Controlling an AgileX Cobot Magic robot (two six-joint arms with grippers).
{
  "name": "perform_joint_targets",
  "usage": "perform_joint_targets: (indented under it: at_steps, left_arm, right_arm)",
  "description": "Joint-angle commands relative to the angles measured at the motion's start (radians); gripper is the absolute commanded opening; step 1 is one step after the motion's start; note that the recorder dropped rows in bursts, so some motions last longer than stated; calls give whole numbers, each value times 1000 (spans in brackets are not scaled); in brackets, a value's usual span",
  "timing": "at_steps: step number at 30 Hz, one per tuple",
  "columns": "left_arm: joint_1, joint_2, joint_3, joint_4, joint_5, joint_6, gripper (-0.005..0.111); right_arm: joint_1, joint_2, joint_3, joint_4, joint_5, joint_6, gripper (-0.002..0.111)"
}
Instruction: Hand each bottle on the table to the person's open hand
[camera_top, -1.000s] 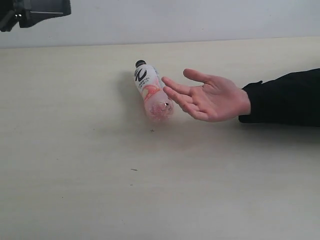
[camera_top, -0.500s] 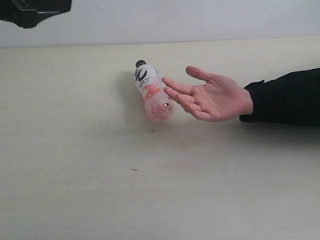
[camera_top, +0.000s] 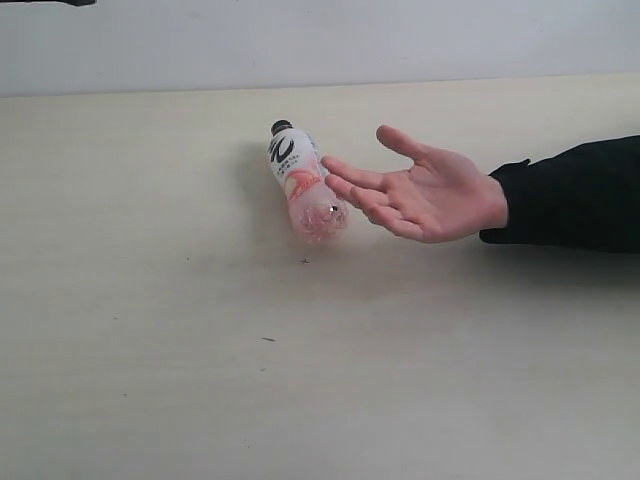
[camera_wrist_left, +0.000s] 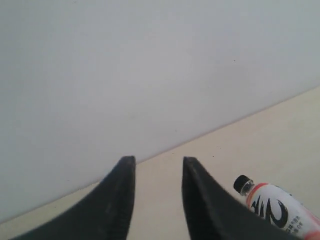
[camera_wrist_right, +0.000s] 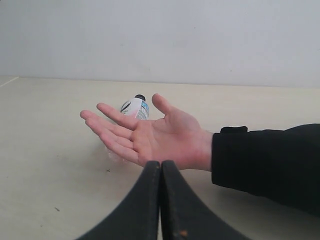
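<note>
One bottle (camera_top: 303, 185) with a pink-and-white label and black cap lies on its side on the cream table (camera_top: 150, 330), cap toward the far wall. The person's open hand (camera_top: 420, 192) hovers palm up just right of it, fingertips close to the bottle. In the left wrist view the bottle (camera_wrist_left: 277, 207) shows beside my left gripper (camera_wrist_left: 158, 161), which is closing and empty, well away from it. My right gripper (camera_wrist_right: 160, 164) is shut with nothing in it, facing the hand (camera_wrist_right: 150, 132); the bottle (camera_wrist_right: 134, 107) peeks behind the fingers. No other bottles are in view.
A black sleeve (camera_top: 570, 195) reaches in from the right edge. A pale wall (camera_top: 320, 40) runs along the table's far edge. A few tiny dark specks (camera_top: 267, 340) dot the tabletop.
The left arm's dark body at the top left corner has risen almost out of the exterior view. The hand has shifted slightly right. The bottle has not moved.
</note>
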Motion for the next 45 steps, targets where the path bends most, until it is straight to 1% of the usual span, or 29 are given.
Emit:
perform_joint_targets:
  at_steps: [1,3,4,6,8,10,12,14,15,17,20,31,35,45]
  left_arm:
    - [-153,57,-45,-129,207,8,52]
    - [-196,94,-83,-287,259,99,63]
    - [-212,117,-109,-400,276,171,64]
    - [-239,160,-167,-633,310,315,64]
    - [-260,215,-234,-857,376,483,63]
    - [-266,275,-304,-1040,452,617,63]
    - [-266,335,-379,-1227,526,714,63]
    - [-266,389,-436,-1364,584,794,64]
    - [-266,417,-466,-1436,603,832,67]
    - [-266,466,-518,-1535,622,878,74]
    - [-266,536,-564,-1616,634,896,82]
    - [-271,800,-739,-1746,647,887,82]
    - [-276,872,-787,-1742,660,887,82]
    - [-276,959,-790,-1737,659,889,82]
  right_arm:
    - [0,-1,2,0,-13,-6,0]
    - [0,-1,2,0,-13,-6,0]
    - [0,-1,2,0,-13,-6,0]
    - [0,-1,2,0,-13,-6,0]
    - [0,-1,2,0,-13,-6,0]
    - [0,-1,2,4,-12,-6,0]
    - [0,-1,2,4,-12,-6,0]
    - [0,-1,2,4,-12,-6,0]
    - [0,-1,2,4,-12,-6,0]
    - [0,-1,2,4,-12,-6,0]
    - [0,-1,2,4,-12,-6,0]
    - [0,-1,2,3,-12,-8,0]
    - [0,-1,2,3,-12,-8,0]
    - [0,-1,2,3,-12,-8,0]
